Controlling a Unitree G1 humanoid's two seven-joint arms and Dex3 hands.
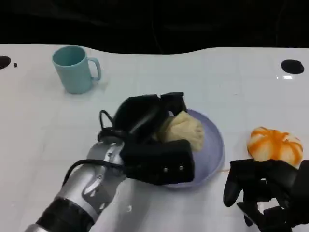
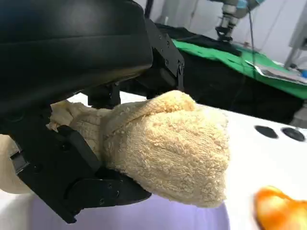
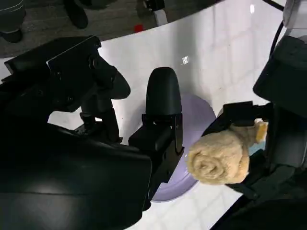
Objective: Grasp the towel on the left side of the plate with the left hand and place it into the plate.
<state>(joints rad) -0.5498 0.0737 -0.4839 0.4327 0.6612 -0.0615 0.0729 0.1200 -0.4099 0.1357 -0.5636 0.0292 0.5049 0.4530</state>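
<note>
My left hand (image 1: 145, 130) grips the rolled yellow towel (image 1: 183, 131), fingers wrapped around it, holding it over the lavender plate (image 1: 212, 145) on the white surface (image 1: 193, 77). My right hand (image 1: 265, 191) rests near the plate's right side, fingers apart and holding nothing, just in front of an orange pumpkin (image 1: 275, 145). A teal mug (image 1: 75, 69) stands well apart, far left.

head overhead; wrists close on plate (image 1: 215, 145)
</note>
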